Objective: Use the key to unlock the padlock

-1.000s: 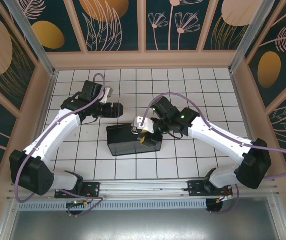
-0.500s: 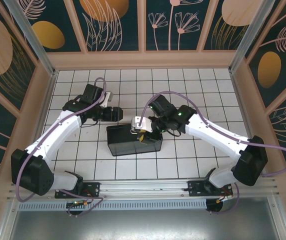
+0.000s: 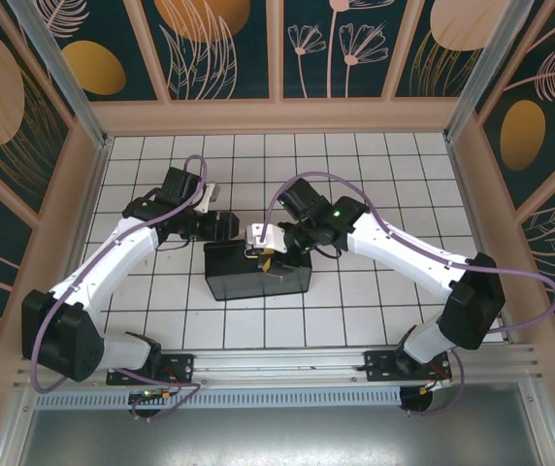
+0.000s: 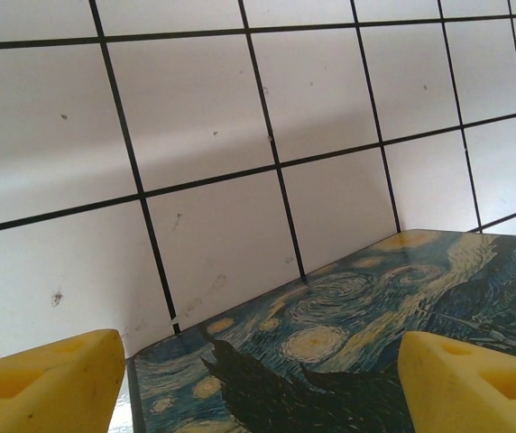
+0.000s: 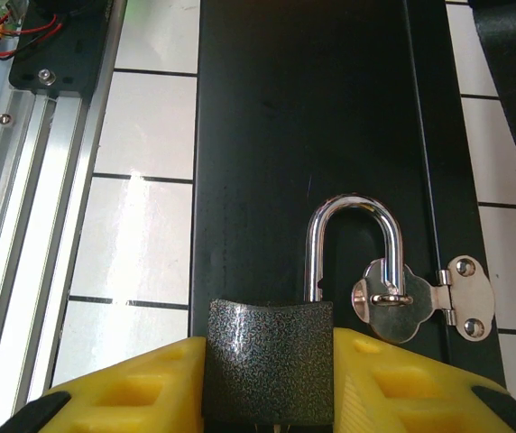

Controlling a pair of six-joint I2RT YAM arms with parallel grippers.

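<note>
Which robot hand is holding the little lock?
The right gripper: its yellow jaws squeeze the padlock by its grey body. The left gripper is open and empty, by the painted lid.

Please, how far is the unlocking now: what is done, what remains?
Done: the right gripper grips the padlock body; its shackle passes through the hasp on the box. In hand: steadying the padlock, while the left gripper hangs open above the painted lid. Left: probably taking the shackle out of the hasp; it is already released.
</note>
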